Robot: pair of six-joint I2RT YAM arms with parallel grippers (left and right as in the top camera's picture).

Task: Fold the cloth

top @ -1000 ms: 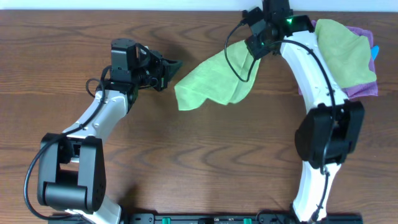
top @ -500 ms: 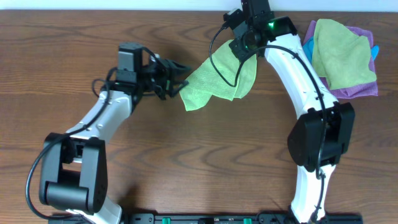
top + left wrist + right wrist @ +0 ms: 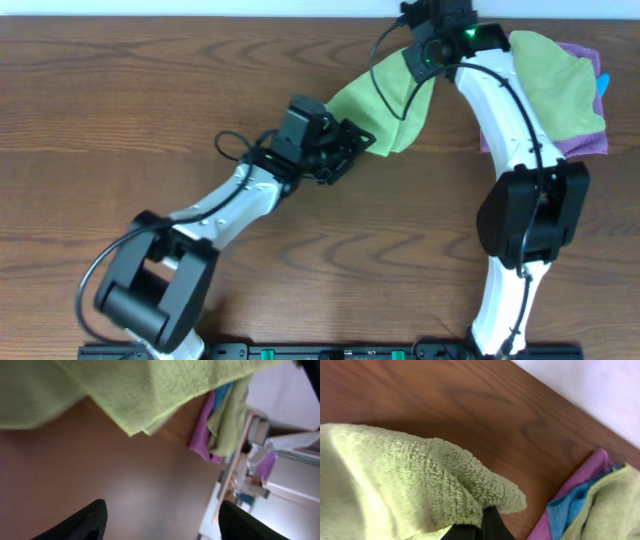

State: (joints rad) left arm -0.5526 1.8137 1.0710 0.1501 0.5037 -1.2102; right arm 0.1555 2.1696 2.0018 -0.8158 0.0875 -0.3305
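The right gripper is clamped on a corner of the cloth. The left gripper, its jaws apart and empty, sits at the cloth's lower edge above the tabletop.

The cloth sits toward the far edge of the table, a little right of the middle. Its far right corner is caught in the right gripper, whose fingertips pinch it from below in the right wrist view. The left gripper lies at the cloth's near left edge, with the cloth just ahead of its spread fingers. To the right of the right arm, at the far right corner, lies a heap of other cloths, one on another
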